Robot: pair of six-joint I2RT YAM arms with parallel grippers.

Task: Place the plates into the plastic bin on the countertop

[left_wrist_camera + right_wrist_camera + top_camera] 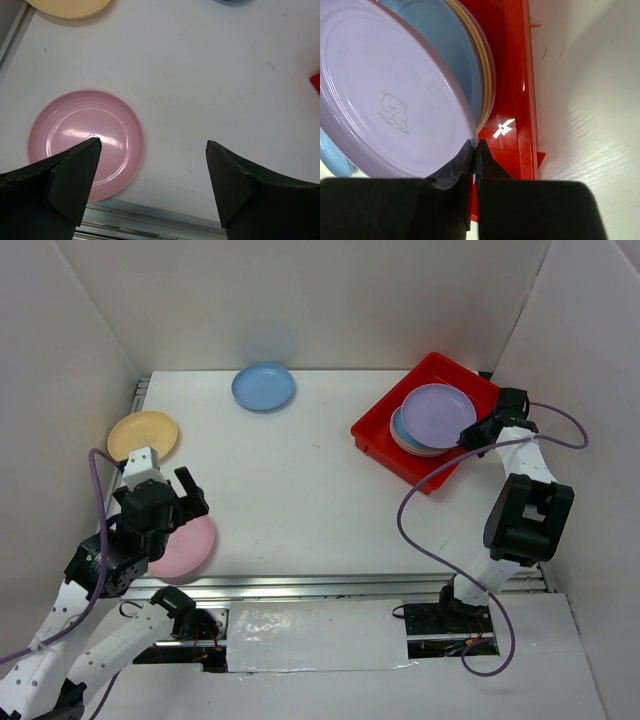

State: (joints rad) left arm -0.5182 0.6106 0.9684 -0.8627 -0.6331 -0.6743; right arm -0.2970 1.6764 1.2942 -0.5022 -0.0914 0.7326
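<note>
The red plastic bin (385, 445) sits at the back right of the white countertop (300, 490). It holds a stack of plates with a lilac plate (438, 415) on top, tilted. My right gripper (476, 436) is shut on the lilac plate's rim (395, 100), over blue and cream plates (465, 65) inside the bin (512, 100). My left gripper (170, 495) is open and empty above a pink plate (188, 548), which also shows in the left wrist view (85, 140). A yellow plate (143, 434) lies at the far left, a blue plate (264, 386) at the back.
White walls (60, 390) enclose the countertop on three sides. A metal rail (330, 585) runs along the near edge, close to the pink plate. Purple cables (420, 530) loop from both arms.
</note>
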